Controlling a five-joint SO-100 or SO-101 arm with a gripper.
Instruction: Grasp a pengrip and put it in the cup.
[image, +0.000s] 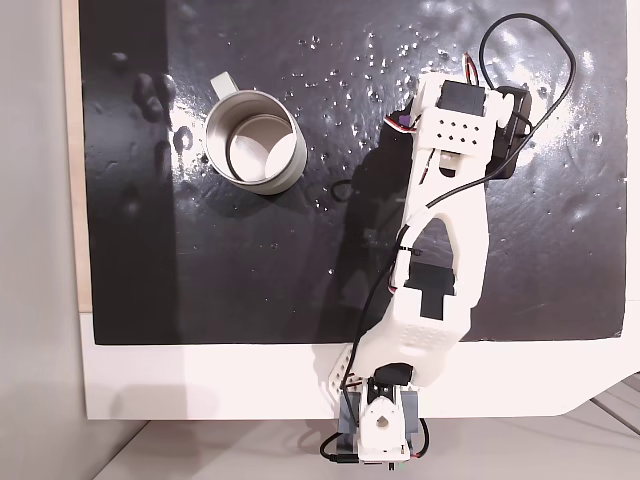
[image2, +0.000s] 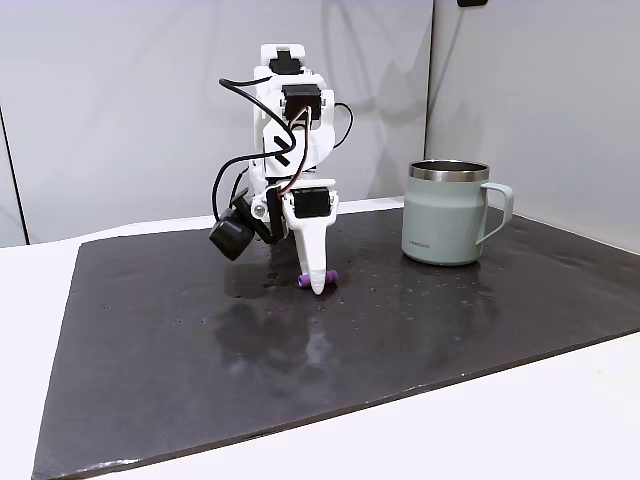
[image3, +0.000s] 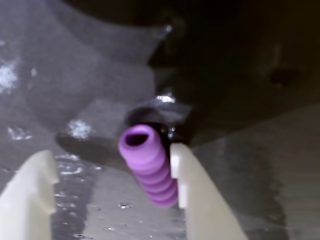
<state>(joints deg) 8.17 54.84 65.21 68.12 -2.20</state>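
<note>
Wrist view: claw (image3: 112, 172) open, tips down at the mat; pengrip (image3: 149, 167) at lower centre between the fingers, touching the right one. Cup (image2: 447, 213) upright, right of centre.

No lettering, brand, number or sign can be read anywhere (not on the cup (image2: 446, 213), nor on the arm (image: 441, 250), nor on the surface (image2: 400, 340)).
</note>
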